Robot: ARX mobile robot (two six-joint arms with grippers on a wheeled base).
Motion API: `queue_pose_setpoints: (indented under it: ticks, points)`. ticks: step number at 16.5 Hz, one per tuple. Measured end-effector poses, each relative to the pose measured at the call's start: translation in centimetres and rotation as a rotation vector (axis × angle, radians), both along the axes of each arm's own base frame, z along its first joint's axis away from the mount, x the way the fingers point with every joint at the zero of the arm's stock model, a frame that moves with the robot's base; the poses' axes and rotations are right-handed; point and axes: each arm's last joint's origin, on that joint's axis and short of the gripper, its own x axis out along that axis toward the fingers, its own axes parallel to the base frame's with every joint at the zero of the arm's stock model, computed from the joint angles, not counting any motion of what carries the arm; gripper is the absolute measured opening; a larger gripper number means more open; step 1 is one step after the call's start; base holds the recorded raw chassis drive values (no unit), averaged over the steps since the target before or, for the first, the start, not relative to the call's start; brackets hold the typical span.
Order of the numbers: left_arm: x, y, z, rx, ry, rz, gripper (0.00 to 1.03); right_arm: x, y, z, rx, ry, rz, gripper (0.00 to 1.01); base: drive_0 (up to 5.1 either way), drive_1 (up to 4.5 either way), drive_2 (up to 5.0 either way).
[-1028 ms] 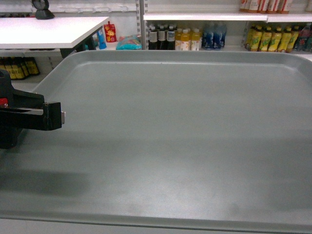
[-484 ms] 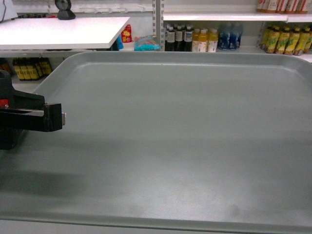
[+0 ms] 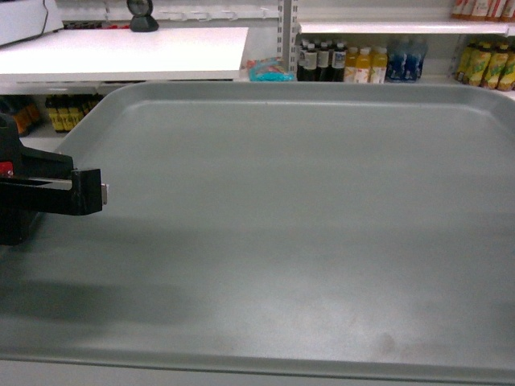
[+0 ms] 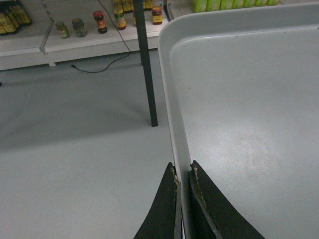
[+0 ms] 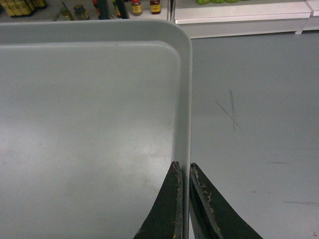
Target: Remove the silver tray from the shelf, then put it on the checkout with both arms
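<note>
The silver tray (image 3: 290, 233) fills most of the head view, held level in the air. My left gripper (image 4: 182, 172) is shut on the tray's left rim (image 4: 174, 119), one finger inside and one outside. On the opposite side my right gripper (image 5: 184, 169) is shut on the right rim (image 5: 185, 99) the same way. In the head view only the left gripper (image 3: 84, 193) shows, at the tray's left edge; the right one is outside that view. The white checkout table (image 3: 129, 55) stands beyond the tray at the upper left. The shelf (image 3: 386, 27) with bottles runs along the back right.
A dark table leg (image 4: 145, 64) stands on the grey floor left of the tray. Low shelf boards with jars (image 4: 79, 27) line the far side. A black object (image 3: 143, 16) sits on the checkout. Bottles (image 3: 354, 63) fill the lower shelf row.
The background has slid right in the head view: the checkout table and shelf upright moved rightward. The tray and left gripper keep their places in the view.
</note>
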Motion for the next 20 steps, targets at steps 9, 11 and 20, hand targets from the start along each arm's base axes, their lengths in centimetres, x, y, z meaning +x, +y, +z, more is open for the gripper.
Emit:
queue_pose_setpoints:
  ticks: [9,11,20]
  points:
    - [0.00,0.00,0.00,0.001,-0.001,0.000,0.04,0.00,0.00,0.01,0.000,0.000,0.000,0.02,-5.0,2.44,2.4]
    - [0.00,0.00,0.00,0.001,0.000,0.000,0.04,0.00,0.00,0.01,0.000,0.000,0.000,0.02,-5.0,2.44,2.4]
    - [-0.01,0.00,-0.02,0.003,0.002,-0.001,0.04,0.00,0.00,-0.04,-0.001,0.003,0.001,0.02,-5.0,2.43,2.4]
